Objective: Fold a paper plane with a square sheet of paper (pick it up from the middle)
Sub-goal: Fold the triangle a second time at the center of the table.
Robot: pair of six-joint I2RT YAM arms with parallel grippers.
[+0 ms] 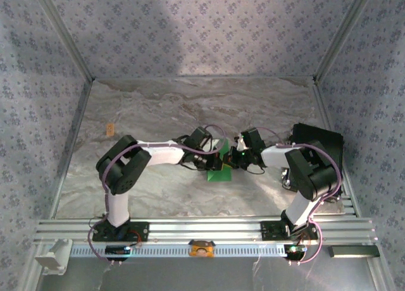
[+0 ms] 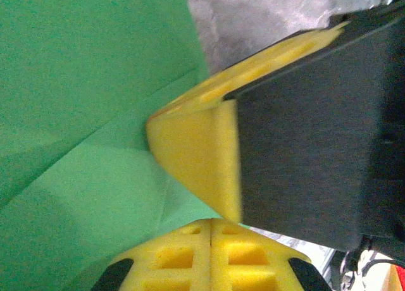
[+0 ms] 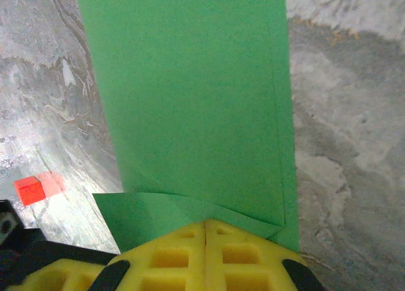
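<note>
The square sheet of paper [image 1: 219,171] is bright green and partly folded, lying on the marbled table between both grippers. In the right wrist view the paper [image 3: 190,101] stretches away from my right gripper [image 3: 205,222], layered, with a flap at the lower left. Its jaws are shut and the tips rest on the paper's near edge. My left gripper [image 2: 210,221] is shut too, with the paper [image 2: 82,114] creased under and left of its tips. The right gripper's yellow finger [image 2: 196,152] touches the sheet just ahead of it. Whether either pinches paper is unclear. No finished paper plane shows.
A small red block [image 3: 30,190] sits on the table left of the paper. A black box [image 1: 319,142] stands at the right edge beside the right arm. A small tan item [image 1: 109,128] lies at the far left. Patterned walls enclose the table.
</note>
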